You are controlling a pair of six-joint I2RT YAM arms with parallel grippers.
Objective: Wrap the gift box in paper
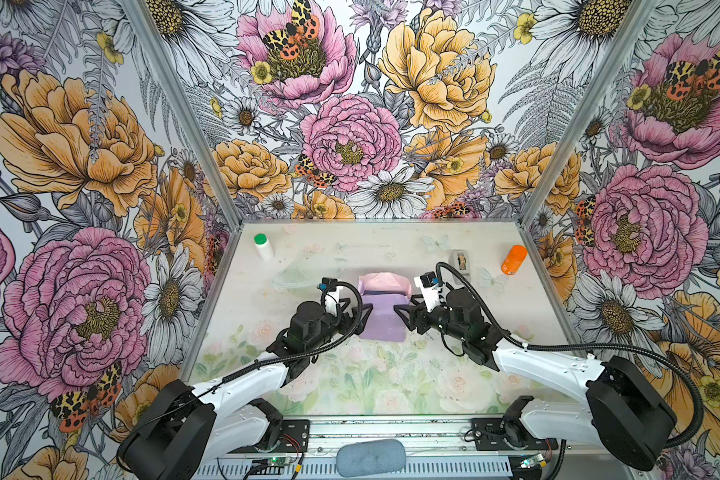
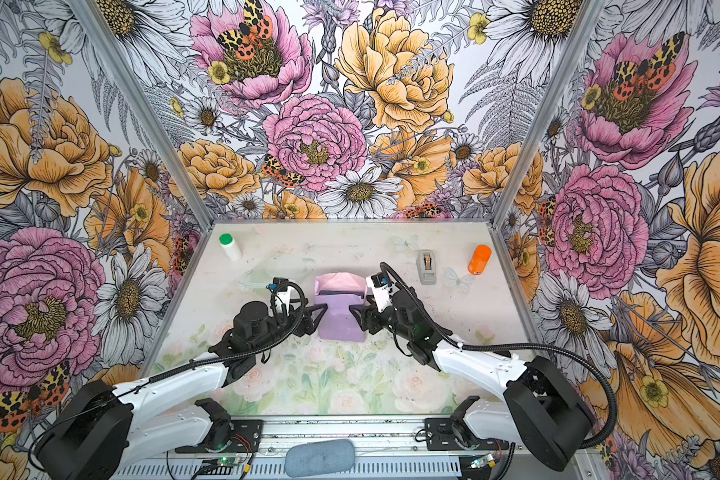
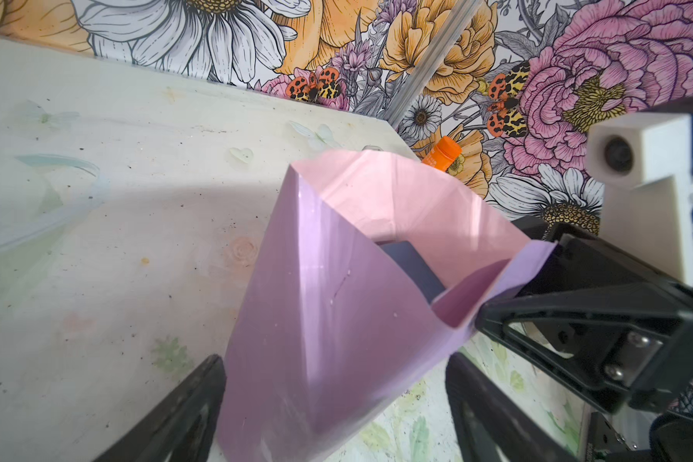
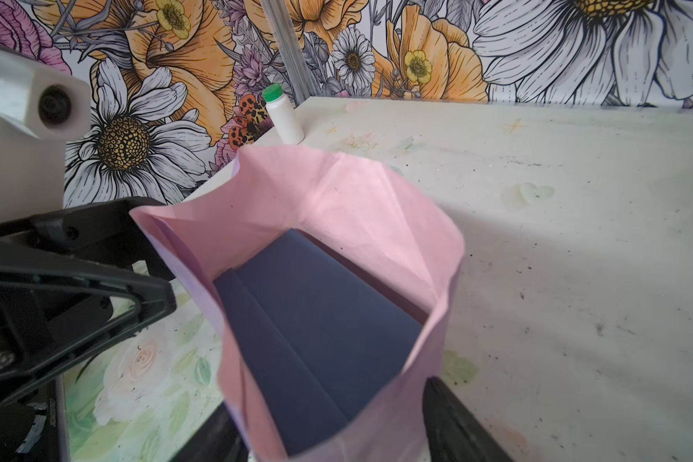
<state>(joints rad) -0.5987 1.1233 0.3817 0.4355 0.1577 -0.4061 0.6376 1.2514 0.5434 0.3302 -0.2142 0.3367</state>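
Paper [image 1: 385,320] bag holds the gift box [image 4: 321,340] mid table [image 1: 350,374], top open; left gripper [image 2: 319,311] jaws spread astride one side, gap showing; right gripper [image 2: 356,313] jaws flank the other, whether clamped I cannot tell

Robot test cell in a laboratory: floral-printed panels [image 1: 80,166] on aluminium posts [image 1: 179,104] enclose a tabletop [image 1: 350,374]; left arm [image 1: 242,384] and right arm [image 1: 549,368] bolted to a metal rail [image 1: 391,432], bare circuit boards [image 1: 275,460] alongside
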